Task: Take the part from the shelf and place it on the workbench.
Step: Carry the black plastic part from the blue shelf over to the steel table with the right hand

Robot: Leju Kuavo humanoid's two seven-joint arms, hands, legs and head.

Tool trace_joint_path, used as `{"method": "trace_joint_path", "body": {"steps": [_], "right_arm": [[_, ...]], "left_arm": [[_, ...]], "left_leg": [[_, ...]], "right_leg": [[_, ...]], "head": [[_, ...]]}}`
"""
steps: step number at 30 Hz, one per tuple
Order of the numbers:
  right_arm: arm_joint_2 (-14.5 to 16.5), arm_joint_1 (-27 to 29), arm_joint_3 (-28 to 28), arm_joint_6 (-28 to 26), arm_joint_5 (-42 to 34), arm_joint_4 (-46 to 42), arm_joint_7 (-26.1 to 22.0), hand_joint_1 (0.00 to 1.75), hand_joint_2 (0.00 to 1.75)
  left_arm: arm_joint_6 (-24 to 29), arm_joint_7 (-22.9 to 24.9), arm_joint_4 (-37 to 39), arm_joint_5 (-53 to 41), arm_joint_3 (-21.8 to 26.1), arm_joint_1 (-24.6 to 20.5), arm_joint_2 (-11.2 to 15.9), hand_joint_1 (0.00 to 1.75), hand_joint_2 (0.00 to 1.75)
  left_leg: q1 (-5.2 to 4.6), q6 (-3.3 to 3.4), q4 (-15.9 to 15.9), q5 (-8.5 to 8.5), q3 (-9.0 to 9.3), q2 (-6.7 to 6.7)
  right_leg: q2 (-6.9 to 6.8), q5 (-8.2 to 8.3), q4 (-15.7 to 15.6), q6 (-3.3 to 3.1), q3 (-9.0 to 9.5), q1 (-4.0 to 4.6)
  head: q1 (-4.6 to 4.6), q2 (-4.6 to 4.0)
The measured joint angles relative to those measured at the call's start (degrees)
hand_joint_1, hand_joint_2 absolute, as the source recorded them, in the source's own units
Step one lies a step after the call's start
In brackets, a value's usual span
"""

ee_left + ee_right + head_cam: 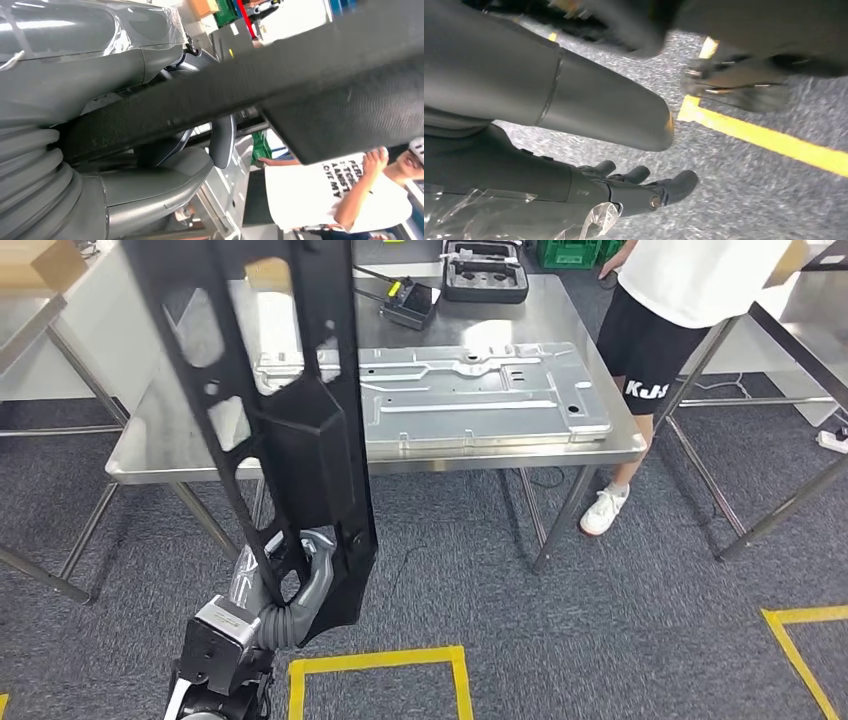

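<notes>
Part: a long black plastic frame piece with cut-out openings (300,430) stands nearly upright in the head view, rising from low on the left to the top edge, in front of the table.
Grip: the left robot hand (300,585) wraps the part's lower end, its grey fingers curled through an opening; in the left wrist view the thick grey thumb (222,140) hooks over the black bar.
Left arm: the silver forearm and grey ribbed cover come up from the bottom of the head view, just above the yellow floor tape (375,660).
Right robot hand: the right robot hand (639,187) hangs over the grey carpet floor (734,200), dark fingers apart and lightly bent, nothing in it; a yellow line runs across the carpet beside it.
Table: a shiny stainless steel table (150,455) stands ahead of the part, well beyond the hand.
On the table: a large pale grey stamped metal panel (480,395) lies flat across the middle; behind it sit a small black device with a yellow tag (408,300) and a black moulded tray case (485,270).
Person: someone in a white T-shirt and black shorts (660,330) stands at the table's far right corner, one white shoe on the carpet.
Surroundings: more metal table legs at either side, a green crate (570,252) at the back.
</notes>
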Motion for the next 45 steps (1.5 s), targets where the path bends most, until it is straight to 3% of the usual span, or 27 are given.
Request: {"method": "trace_joint_path", "body": {"steps": [3, 4, 5, 7, 9, 12, 13, 14, 15, 17, 19, 22, 24, 27, 28, 29, 32, 34, 35, 38, 39, 41, 43, 45], "right_arm": [[-0.3, 0.6, 0.1, -0.1, -0.1, 0.0, -0.1, 0.0, 0.0], [-0.5, 0.7, 0.1, -0.2, -0.2, 0.0, -0.2, 0.0, 0.0], [-0.6, 0.7, 0.1, -0.2, -0.3, 0.0, -0.4, 0.0, 0.0], [-0.7, 0.4, 0.1, -0.3, -0.3, 0.0, -0.5, 0.0, 0.0], [-0.8, 0.2, 0.1, -0.4, -0.3, 0.0, -0.6, 0.0, 0.0], [-0.9, 0.1, 0.1, -0.4, -0.3, 0.0, -0.5, 0.0, 0.0], [-0.8, 0.1, 0.1, -0.4, -0.3, 0.0, -0.5, 0.0, 0.0], [-0.8, 0.1, 0.1, -0.4, -0.3, 0.0, -0.4, 0.0, 0.0], [-0.8, 0.1, 0.1, -0.3, -0.2, 0.0, -0.3, 0.0, 0.0], [-0.8, 0.2, 0.1, -0.3, -0.1, 0.0, -0.2, 0.0, 0.0], [-0.7, 0.1, 0.2, -0.2, 0.0, 0.0, -0.1, 0.0, 0.0], [-0.7, 0.0, 0.2, -0.1, 0.0, 0.0, -0.1, 0.0, 0.0], [-0.8, -0.1, 0.3, -0.1, 0.0, 0.0, -0.1, 0.0, 0.0], [-0.8, 0.0, 0.3, -0.1, 0.1, 0.0, -0.1, 0.0, 0.0], [-0.8, 0.0, 0.3, -0.1, 0.1, 0.0, -0.1, 0.0, 0.0], [-0.8, 0.1, 0.3, -0.1, 0.1, 0.0, -0.1, 0.0, 0.0], [-0.8, 0.1, 0.3, -0.1, 0.2, 0.0, -0.1, 0.0, 0.0], [-0.8, 0.1, 0.3, -0.1, 0.2, 0.0, -0.1, 0.0, 0.0], [-0.8, 0.1, 0.3, -0.1, 0.2, 0.0, -0.1, 0.0, 0.0], [-1.1, -0.1, 0.4, -0.5, 0.2, 0.0, -0.3, 0.0, 0.0], [-1.1, -0.1, 0.4, -0.6, 0.2, 0.0, -0.5, 0.0, 0.0], [-1.2, -0.1, 0.4, -0.7, 0.2, 0.0, -0.6, 0.0, 0.0], [-1.3, 0.0, 0.4, -0.7, 0.2, 0.0, -0.6, 0.0, 0.0], [-1.3, 0.0, 0.4, -0.7, 0.2, 0.0, -0.6, 0.0, 0.0]], "left_arm": [[-0.1, 0.3, 0.0, 0.0, 0.0, 0.1, 0.1, 1.75, 1.75], [-0.2, 0.5, 0.0, 0.0, 0.0, 0.1, 0.2, 1.75, 1.75], [-0.3, 0.6, -0.1, 0.1, 0.0, 0.0, 0.2, 1.75, 1.75], [-0.7, 0.9, -0.2, 0.2, 0.1, -0.1, 0.3, 1.75, 1.75], [-0.9, 0.9, -0.2, 0.3, 0.1, -0.3, 0.3, 1.75, 1.75], [-1.0, 0.9, -0.2, 0.4, 0.1, -0.3, 0.5, 1.75, 1.75], [-1.0, 1.0, -0.2, 0.5, 0.1, -0.3, 0.5, 1.75, 1.75], [-1.0, 1.0, -0.2, 0.5, 0.1, -0.2, 0.5, 1.75, 1.75], [-1.0, 1.0, -0.2, 0.5, 0.1, -0.2, 0.6, 1.75, 1.75], [-1.0, 1.0, -0.2, 0.5, 0.1, -0.2, 0.6, 1.75, 1.75], [-1.0, 1.0, -0.2, 0.6, 0.1, -0.2, 0.7, 1.75, 1.75], [-1.1, 1.2, -0.4, 0.4, 0.1, -0.3, 0.8, 1.75, 1.75], [-1.2, 1.4, -0.6, 0.2, 0.1, -0.4, 0.8, 1.75, 1.75], [-1.4, 1.5, -0.8, 0.1, 0.1, -0.5, 0.8, 1.75, 1.75], [-1.4, 1.6, -0.8, 0.1, 0.1, -0.5, 0.8, 1.75, 1.75], [-1.4, 1.6, -0.8, 0.1, 0.0, -0.5, 0.8, 1.75, 1.75], [-1.4, 1.6, -0.8, 0.1, 0.0, -0.6, 0.8, 1.75, 1.75], [-1.4, 1.6, -0.8, 0.1, 0.0, -0.6, 0.8, 1.75, 1.75], [-1.4, 1.6, -0.8, 0.1, 0.0, -0.6, 0.8, 1.75, 1.75], [-1.5, 1.0, -0.8, 0.3, 0.0, -1.2, 0.8, 1.75, 1.75], [-1.5, 0.9, -0.8, 0.4, 0.0, -1.4, 0.8, 1.75, 1.75], [-1.5, 0.8, -0.8, 0.5, 0.0, -1.5, 0.8, 1.75, 1.75], [-1.5, 0.7, -0.8, 0.5, 0.0, -1.4, 0.8, 1.75, 1.75], [-1.6, 0.7, -0.8, 0.5, 0.0, -1.3, 0.8, 1.75, 1.75]], "left_leg": [[-0.18, -0.74, 0.2, -2.18, 2.06, -0.13], [-0.28, -1.16, 0.2, -2.74, 2.43, -0.13], [-0.38, -1.6, 0.5, -2.96, 2.69, -0.12], [-0.34, -2.31, 1.3, -3.23, 2.99, -0.07], [-0.1, -2.87, 5.1, -4.4, 1.3, 0.01], [0.35, -3.82, 15.6, -8.73, -5.9, 0.06], [0.44, -3.97, 17.3, -9.61, -7.79, 0.07], [0.53, -4.07, 17.2, -9.37, -8.78, 0.09], [0.61, -4.12, 15.0, -7.59, -8.74, 0.11], [0.69, -4.04, 7.3, -1.36, -7.15, 0.25], [0.47, -3.49, 2.3, 2.09, -6.08, 0.42], [0.34, -2.41, 1.7, 2.65, -5.62, 0.43], [0.53, -1.68, 1.5, 2.63, -5.15, 0.46], [0.48, -0.83, 1.5, 2.02, -4.44, 0.56], [0.44, -0.72, 1.5, 1.76, -4.2, 0.53], [0.41, -0.71, 1.5, 1.47, -3.9, 0.47], [0.42, -0.82, 1.5, 0.96, -3.29, 0.33], [0.43, -0.85, 1.6, 0.91, -3.2, 0.32], [0.43, -0.95, 1.6, 0.72, -2.95, 0.3], [0.11, -2.47, 1.6, -1.05, -1.93, 0.32], [0.08, -3.07, 2.2, -1.79, -1.95, 0.38], [0.34, -3.75, 6.9, -3.85, -3.99, 0.48], [0.48, -4.24, 15.3, -6.52, -8.72, 0.5], [0.51, -4.36, 20.1, -6.62, -12.41, 0.51]], "right_leg": [[-0.05, 10.3, -10.1, -0.73, 1.07, 0.24], [0.0, 12.38, -11.7, -1.28, 1.16, 0.43], [0.04, 13.02, -12.3, -1.83, 1.18, 0.58], [0.2, 12.63, -12.5, -2.81, 1.89, 0.5], [0.26, 12.19, -12.7, -3.47, 2.78, 0.29], [0.39, 11.27, -12.7, -3.81, 3.53, 0.29], [0.4, 10.88, -12.7, -3.76, 3.88, 0.3], [0.41, 10.47, -12.7, -3.69, 4.37, 0.29], [0.41, 10.03, -12.7, -3.59, 4.98, 0.27], [0.44, 9.16, -12.6, -3.21, 6.21, 0.28], [0.59, 8.47, -12.5, -2.59, 6.7, 0.4], [0.66, 7.63, -12.4, -1.51, 6.83, 0.42], [0.5, 6.01, -9.7, -0.99, 5.82, 0.3], [0.38, 1.33, 1.9, -0.56, -0.28, 0.22], [0.37, 0.83, 4.8, -0.47, -2.17, 0.19], [0.37, 1.5, 5.6, -0.41, -3.07, 0.15], [0.36, 4.42, 2.9, -0.37, -2.59, 0.07], [0.36, 4.87, 2.2, -0.37, -2.29, 0.06], [0.35, 6.18, -0.2, -0.43, -1.26, 0.05], [0.42, 9.68, -10.3, -1.87, 3.11, 0.27], [0.46, 9.54, -11.5, -2.49, 3.83, 0.29], [0.42, 9.04, -11.6, -3.2, 4.53, 0.13], [0.39, 8.42, -11.6, -3.59, 5.15, 0.17], [0.47, 7.71, -11.6, -3.58, 5.95, 0.21]], "head": [[0.0, 0.0], [-0.05, 0.0], [-0.1, 0.0], [-0.18, 0.01], [-0.28, 0.0], [-0.42, 0.0], [-0.42, 0.0], [-0.42, 0.0], [-0.43, 0.0], [-0.46, 0.0], [-0.5, 0.0], [-0.44, -0.01], [-0.32, 0.0], [-0.16, 0.0], [-0.12, 0.0], [-0.11, 0.0], [-0.09, 0.0], [-0.09, 0.0], [-0.09, 0.0], [-0.14, 0.0], [-0.2, 0.0], [-0.33, 0.0], [-0.45, 0.0], [-0.47, 0.0]]}}
